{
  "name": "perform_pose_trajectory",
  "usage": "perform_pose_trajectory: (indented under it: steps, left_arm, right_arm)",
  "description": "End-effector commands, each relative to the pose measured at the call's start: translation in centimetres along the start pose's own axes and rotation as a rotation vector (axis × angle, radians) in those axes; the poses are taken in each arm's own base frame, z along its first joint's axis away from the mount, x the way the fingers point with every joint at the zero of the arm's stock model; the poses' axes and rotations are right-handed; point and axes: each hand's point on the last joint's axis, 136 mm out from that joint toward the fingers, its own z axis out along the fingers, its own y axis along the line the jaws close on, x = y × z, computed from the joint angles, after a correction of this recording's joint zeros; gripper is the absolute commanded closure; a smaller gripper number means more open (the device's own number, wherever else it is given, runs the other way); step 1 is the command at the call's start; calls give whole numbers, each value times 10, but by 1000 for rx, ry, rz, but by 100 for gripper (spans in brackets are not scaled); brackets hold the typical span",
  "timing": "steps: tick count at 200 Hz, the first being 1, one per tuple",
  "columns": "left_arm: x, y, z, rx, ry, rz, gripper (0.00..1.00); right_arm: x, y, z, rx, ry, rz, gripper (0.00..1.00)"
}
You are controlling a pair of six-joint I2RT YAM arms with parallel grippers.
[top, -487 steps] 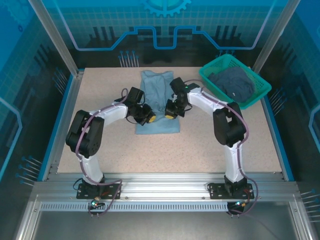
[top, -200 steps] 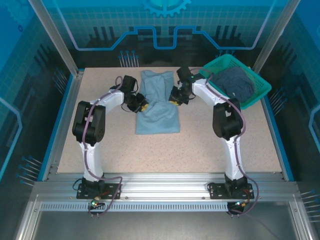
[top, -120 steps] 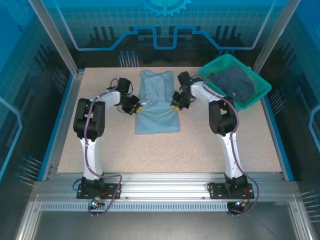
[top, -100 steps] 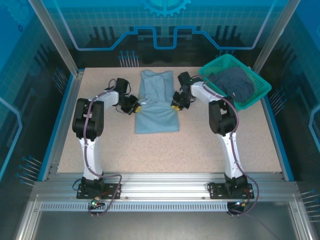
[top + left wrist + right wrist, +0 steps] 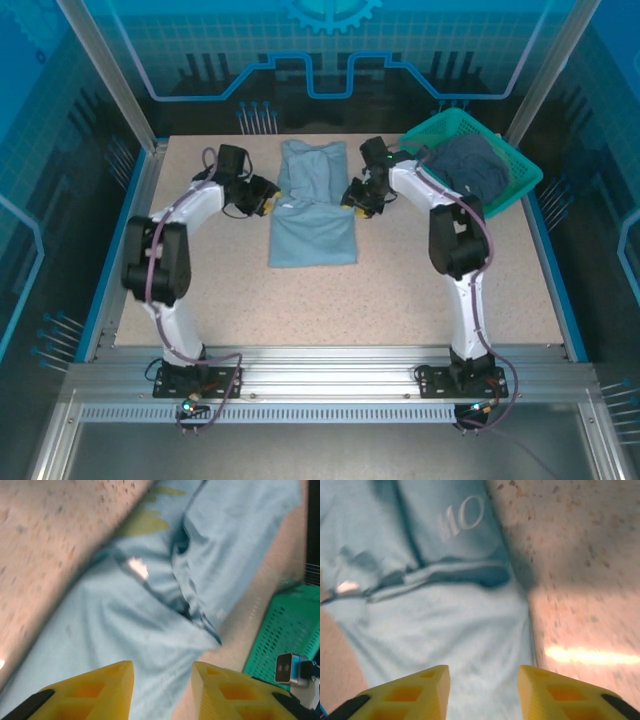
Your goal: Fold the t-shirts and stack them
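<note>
While left pincer (image 5: 266, 197) and right pincer (image 5: 352, 197) gape, pale t-shirt (image 5: 312, 228) lies between.

My overhead view is bright and even, lit from above. The table (image 5: 400, 290) reads sharp, and the shadows on it are short and soft. The blue panels (image 5: 40, 120) to left and right stay dim.

The left wrist picture smears diagonally. The pale t-shirt (image 5: 150, 630) carries a small white hot spot, and the basket (image 5: 270, 630) at the right is soft.

The right wrist picture blurs too. I see a glare streak on the tabletop at right and a dark shadow along the cloth's edge.
</note>
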Motion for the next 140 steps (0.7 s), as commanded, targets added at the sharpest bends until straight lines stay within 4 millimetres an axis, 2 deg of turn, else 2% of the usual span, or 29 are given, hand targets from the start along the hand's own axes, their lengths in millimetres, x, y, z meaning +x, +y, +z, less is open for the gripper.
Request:
perform_pose_trajectory:
  steps: [1,21,39,50,85,140]
  left_arm:
    - [40,66,-22,-169,47,-93,58]
    - [71,108,-24,-212,110,-168,53]
    - [91,128,-16,-218,160,-217,53]
    - [97,134,-8,-211,182,-235,53]
    - [94,133,12,-186,178,-251,53]
    - [81,118,32,-131,160,-227,64]
  right_arm:
    - [28,-13,-26,9,-9,33,54]
    - [59,-22,-21,-55,44,88,49]
    - [81,-22,-17,-98,76,91,46]
    - [91,-25,-13,-96,100,85,44]
    - [111,-44,5,-78,158,138,43]
    - [127,-49,25,-39,211,153,44]
